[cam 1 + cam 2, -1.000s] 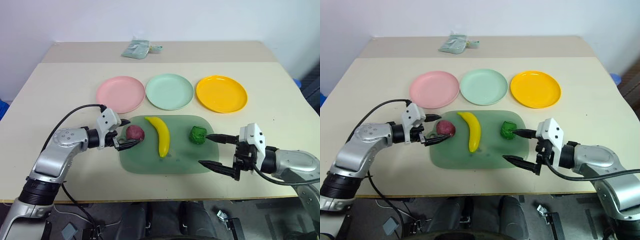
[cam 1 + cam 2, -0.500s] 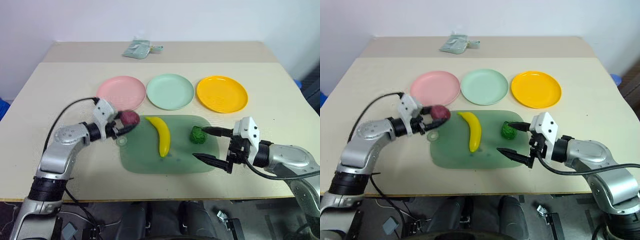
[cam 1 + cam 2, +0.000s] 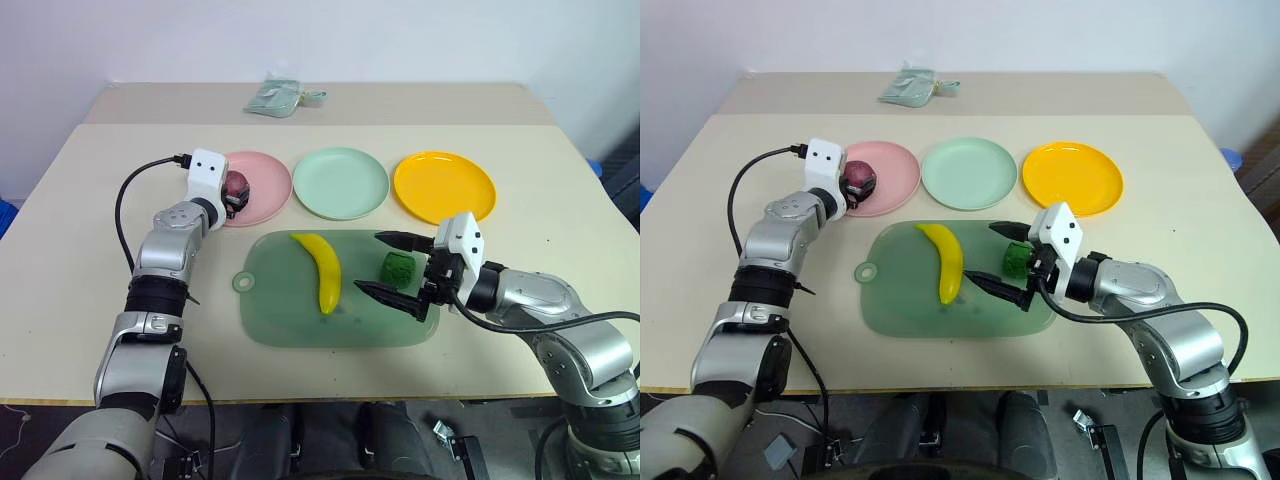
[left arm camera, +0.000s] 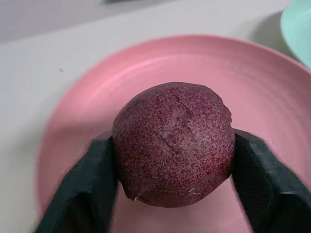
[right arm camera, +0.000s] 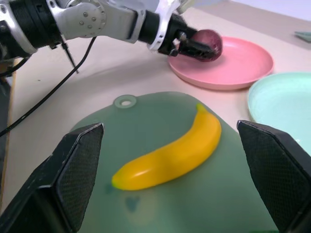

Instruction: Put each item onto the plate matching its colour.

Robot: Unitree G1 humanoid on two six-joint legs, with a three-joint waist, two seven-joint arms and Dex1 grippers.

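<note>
Your left tool (image 4: 170,194) has carried the dark red-purple fruit (image 3: 236,184) from the translucent green tray (image 3: 290,320) to the pink plate (image 3: 262,205), at about 10 o'clock on the desk (image 3: 90,200). Its fingers are still on both sides of the fruit, over the plate; whether they press it, I cannot tell. So the first item is nearly delivered. Your right tool (image 3: 390,265) is wide apart above the bumpy green ball (image 3: 397,268), reaching past it toward the banana, closer than before. The banana (image 3: 322,268) lies on the tray.
</note>
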